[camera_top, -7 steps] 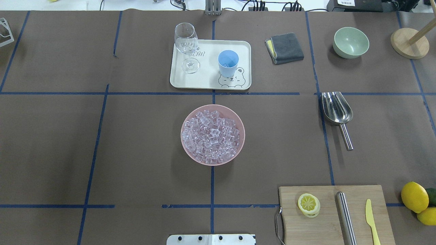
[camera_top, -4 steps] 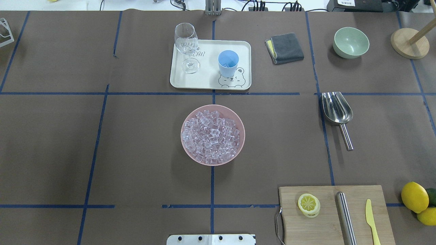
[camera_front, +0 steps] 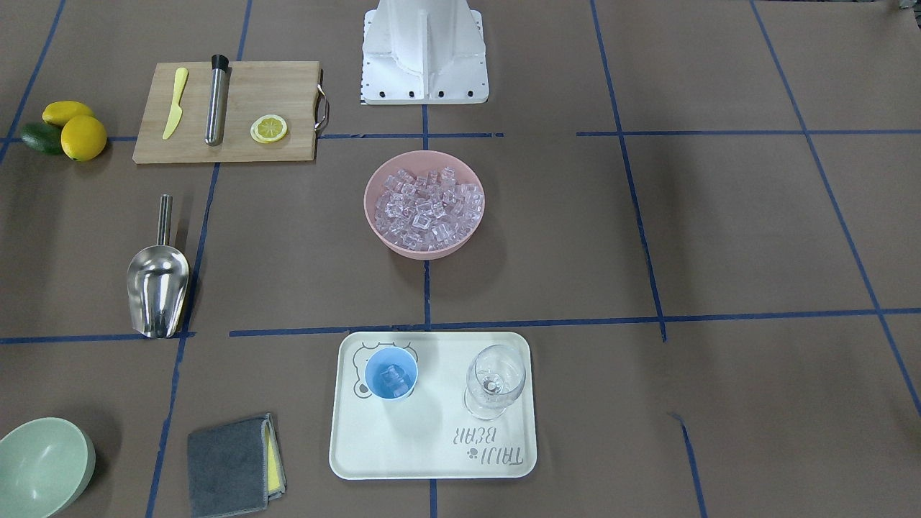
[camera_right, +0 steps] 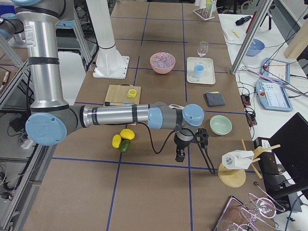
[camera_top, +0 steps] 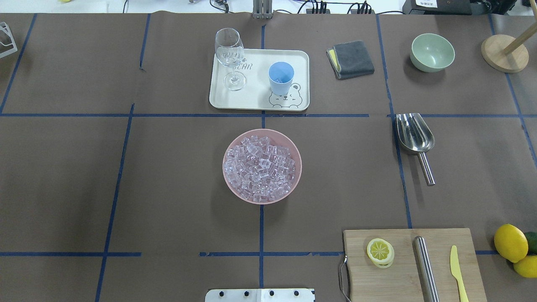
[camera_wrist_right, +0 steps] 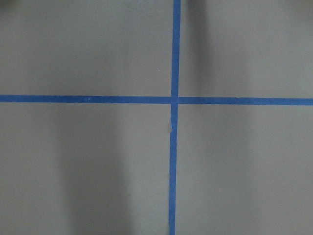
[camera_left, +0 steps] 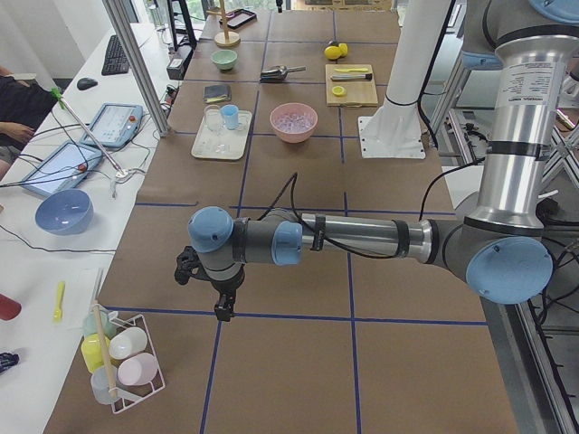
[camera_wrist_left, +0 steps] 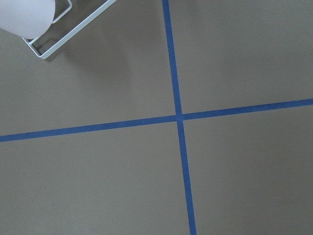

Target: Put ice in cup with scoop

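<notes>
Clear ice cubes (camera_top: 260, 167) (camera_front: 426, 207) fill a pink bowl (camera_top: 296, 147) at the table's middle. The light-blue cup (camera_top: 280, 78) (camera_front: 391, 373) stands upright on a cream tray (camera_top: 256, 100), with a few cubes inside it. The steel scoop (camera_top: 414, 136) (camera_front: 157, 277) lies on the table to the right of the bowl, handle toward the robot. My left gripper (camera_left: 222, 312) shows only in the exterior left view and my right gripper (camera_right: 180, 156) only in the exterior right view, both far from these things; I cannot tell whether they are open or shut.
A wine glass (camera_top: 230, 56) stands on the tray beside the cup. A grey cloth (camera_top: 351, 58), a pale green bowl (camera_top: 432, 52) and a wooden stand (camera_top: 503, 52) sit at the far right. A cutting board (camera_top: 411, 268) holds a lemon slice, a steel cylinder and a yellow knife; lemons (camera_top: 512, 243) lie beside it.
</notes>
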### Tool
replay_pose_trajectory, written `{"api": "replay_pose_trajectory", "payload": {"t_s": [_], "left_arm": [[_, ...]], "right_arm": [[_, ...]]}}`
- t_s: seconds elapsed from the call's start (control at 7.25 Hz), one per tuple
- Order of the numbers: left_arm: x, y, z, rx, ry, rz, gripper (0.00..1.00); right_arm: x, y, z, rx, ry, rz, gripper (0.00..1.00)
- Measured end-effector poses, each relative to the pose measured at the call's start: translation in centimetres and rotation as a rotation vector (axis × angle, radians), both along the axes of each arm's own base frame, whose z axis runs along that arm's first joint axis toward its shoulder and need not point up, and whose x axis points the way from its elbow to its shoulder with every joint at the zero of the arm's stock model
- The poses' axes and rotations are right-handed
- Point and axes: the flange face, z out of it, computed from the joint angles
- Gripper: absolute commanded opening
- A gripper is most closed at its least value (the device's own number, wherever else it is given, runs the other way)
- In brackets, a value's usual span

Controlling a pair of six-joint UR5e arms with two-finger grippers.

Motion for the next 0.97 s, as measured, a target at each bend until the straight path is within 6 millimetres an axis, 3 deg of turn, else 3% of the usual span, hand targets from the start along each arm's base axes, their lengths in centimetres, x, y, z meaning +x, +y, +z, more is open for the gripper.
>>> {"api": "replay_pose_trajectory", "payload": {"t_s": [0.97], "left_arm": [[0.03,-0.06,-0.93,0.017,-0.001,0.000,1.00]], "right_arm": [[-0.04,0.04,-0.91,0.016,-0.007,0.001,1.00]]}}
